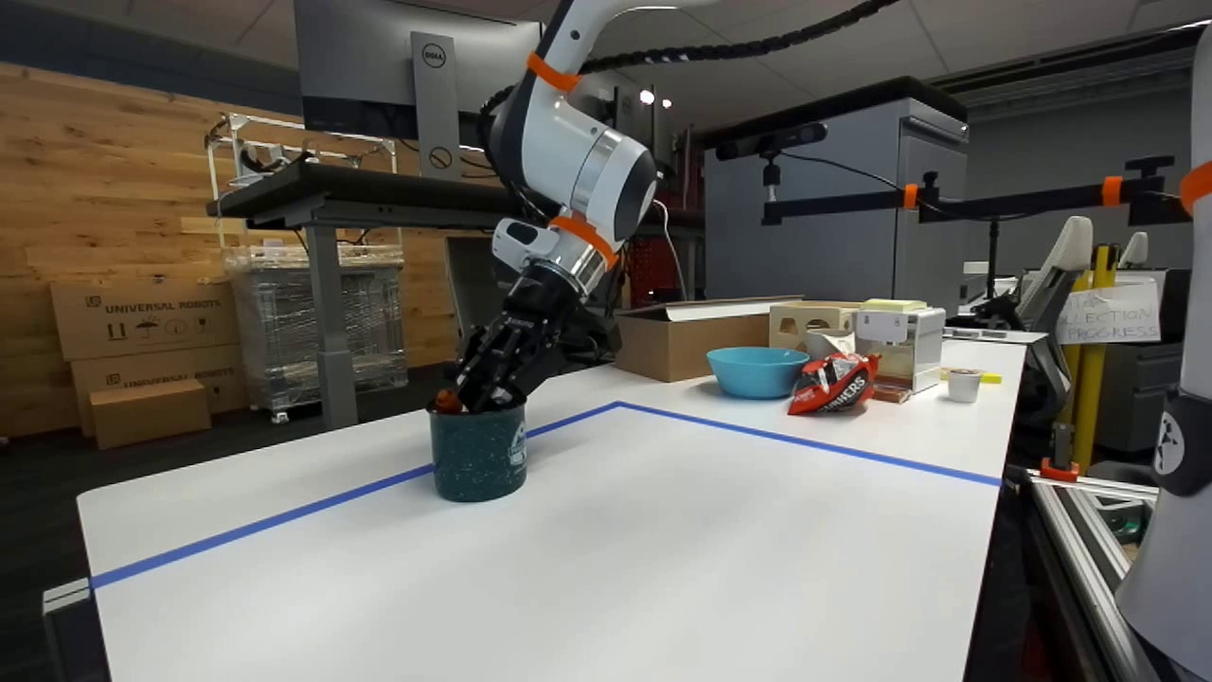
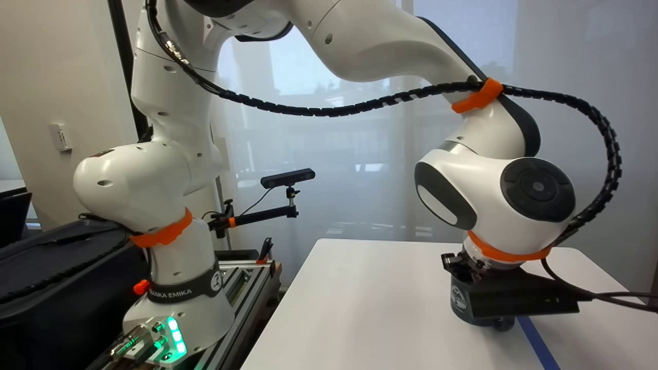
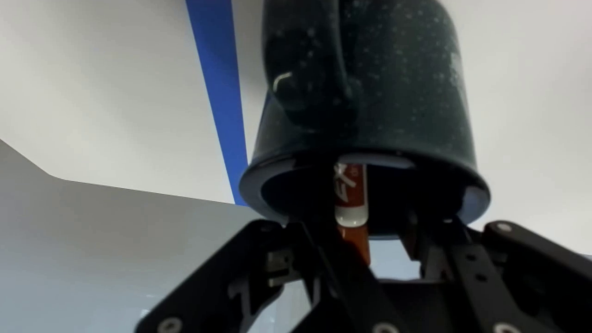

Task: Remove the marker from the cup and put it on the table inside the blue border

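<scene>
The slim, round, red-and-white marker (image 3: 352,213) is in the round, dark green, white-speckled cup (image 1: 476,459), its orange-red end pointing out past the rim. The cup stands upright on the smooth white desk (image 1: 663,568), toward the edge opposite the white base (image 2: 205,321) of the orange-banded white robot arm (image 2: 370,46), and just beside the flat blue tape border (image 1: 265,521), on the base's side of it; whether its foot touches the tape cannot be told. The arm is bent over it, with the black jaws at the cup's mouth, their tips hard to make out against the dark inside. The jaws are apart, one on either side of the marker: in the wrist view a pale gap shows between the marker and one of them, while the other overlaps the orange-red end, and contact there cannot be told. A rounded corner of the desk shows in that view, across the tape from the cup. In an exterior view the tape turns and crosses to the desk's edge by the base; beyond that crossing, outside the border, are a brown cardboard box (image 1: 696,349), a light blue round bowl (image 1: 757,374), a crumpled, printed red bag (image 1: 833,388) and a small white tub (image 1: 964,386).
</scene>
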Robot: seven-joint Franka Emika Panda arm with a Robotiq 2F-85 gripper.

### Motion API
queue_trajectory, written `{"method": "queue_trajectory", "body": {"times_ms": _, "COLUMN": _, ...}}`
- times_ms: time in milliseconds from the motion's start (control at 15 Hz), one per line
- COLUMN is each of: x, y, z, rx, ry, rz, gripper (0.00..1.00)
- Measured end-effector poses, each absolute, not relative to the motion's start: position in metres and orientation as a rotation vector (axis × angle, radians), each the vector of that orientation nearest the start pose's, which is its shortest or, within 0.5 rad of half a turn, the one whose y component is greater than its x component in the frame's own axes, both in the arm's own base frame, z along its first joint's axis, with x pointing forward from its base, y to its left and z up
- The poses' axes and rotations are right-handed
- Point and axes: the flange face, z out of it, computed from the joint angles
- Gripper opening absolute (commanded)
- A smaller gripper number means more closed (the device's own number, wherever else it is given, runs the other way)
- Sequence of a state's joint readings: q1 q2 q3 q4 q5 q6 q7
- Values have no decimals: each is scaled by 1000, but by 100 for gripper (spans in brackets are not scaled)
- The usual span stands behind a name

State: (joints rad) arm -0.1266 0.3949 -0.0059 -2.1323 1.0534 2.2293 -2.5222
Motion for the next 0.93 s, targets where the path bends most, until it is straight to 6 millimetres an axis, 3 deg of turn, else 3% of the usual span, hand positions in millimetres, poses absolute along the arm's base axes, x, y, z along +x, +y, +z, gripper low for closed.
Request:
{"method": "queue_trajectory", "body": {"times_ms": 133, "x": 552, "y": -46, "z": 206, "rx": 2354, "ry": 2431, "rz": 1122, "gripper": 6}}
{"method": "queue_trajectory", "body": {"times_ms": 267, "x": 553, "y": -45, "z": 204, "rx": 2344, "ry": 2446, "rz": 1131, "gripper": 3}}
{"method": "queue_trajectory", "body": {"times_ms": 667, "x": 557, "y": -45, "z": 210, "rx": 2320, "ry": 2455, "rz": 1146, "gripper": 5}}
{"method": "queue_trajectory", "body": {"times_ms": 933, "x": 562, "y": -46, "z": 240, "rx": 2269, "ry": 2435, "rz": 1170, "gripper": 5}}
